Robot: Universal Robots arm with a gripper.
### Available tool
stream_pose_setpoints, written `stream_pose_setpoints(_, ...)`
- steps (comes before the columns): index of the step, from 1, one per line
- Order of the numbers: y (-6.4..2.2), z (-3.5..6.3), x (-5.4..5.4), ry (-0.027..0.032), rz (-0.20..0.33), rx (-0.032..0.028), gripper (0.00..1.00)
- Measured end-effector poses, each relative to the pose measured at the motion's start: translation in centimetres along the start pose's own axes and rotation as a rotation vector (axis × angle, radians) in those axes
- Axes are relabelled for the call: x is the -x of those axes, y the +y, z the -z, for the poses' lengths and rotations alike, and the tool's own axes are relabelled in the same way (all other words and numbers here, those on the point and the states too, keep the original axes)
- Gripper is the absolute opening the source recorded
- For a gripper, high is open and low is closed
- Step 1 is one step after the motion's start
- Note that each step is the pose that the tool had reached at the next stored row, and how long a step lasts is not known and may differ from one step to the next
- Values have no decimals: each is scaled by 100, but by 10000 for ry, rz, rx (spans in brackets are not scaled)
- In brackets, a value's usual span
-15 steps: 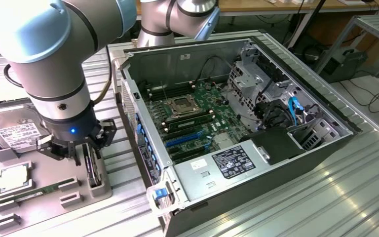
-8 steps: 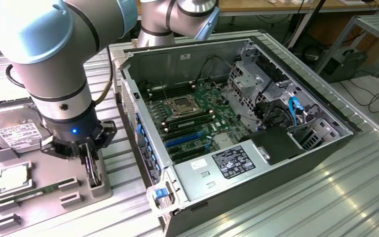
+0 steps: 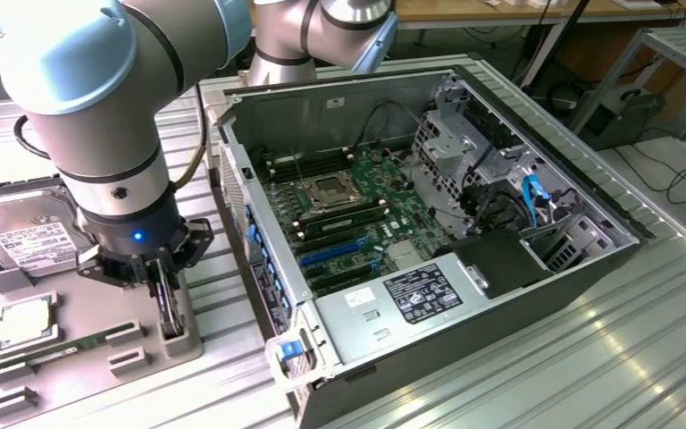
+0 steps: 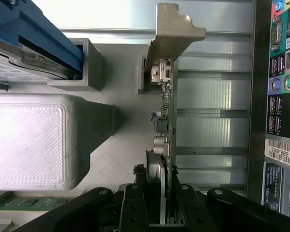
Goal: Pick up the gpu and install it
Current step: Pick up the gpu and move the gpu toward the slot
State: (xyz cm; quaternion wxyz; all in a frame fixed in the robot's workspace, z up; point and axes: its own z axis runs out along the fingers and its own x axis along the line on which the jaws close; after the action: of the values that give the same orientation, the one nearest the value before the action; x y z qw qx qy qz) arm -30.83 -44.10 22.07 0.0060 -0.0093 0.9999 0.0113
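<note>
The gpu [image 4: 165,121] stands on edge in a slot of the grey holder block [image 3: 117,357], thin and green, with its silver end bracket [image 4: 171,34] at the far end. In the exterior view the gpu [image 3: 171,313] is a dark sliver under the arm's wrist, at that view's left of the computer case. My gripper [image 3: 164,299] has come straight down over it. In the wrist view the gripper [image 4: 159,212] has its black fingers [image 4: 133,208] pressed against both faces of the card, fan shroud on one side and board on the other.
The open computer case [image 3: 581,259] lies on its side at the exterior view's right, its motherboard [image 3: 355,214] facing up. Its rear port panel [image 4: 280,96] is close beside the gpu. The holder block also carries a hard drive [image 3: 28,237], a processor [image 3: 28,326] and a memory stick [image 3: 57,350].
</note>
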Motion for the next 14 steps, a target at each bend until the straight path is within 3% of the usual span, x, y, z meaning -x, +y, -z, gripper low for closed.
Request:
stream_pose_setpoints(9, -1, 6, 1, -1, 1, 1, 28)
stream_pose_setpoints(14, 1, 91, 2, -1, 1, -5, 28)
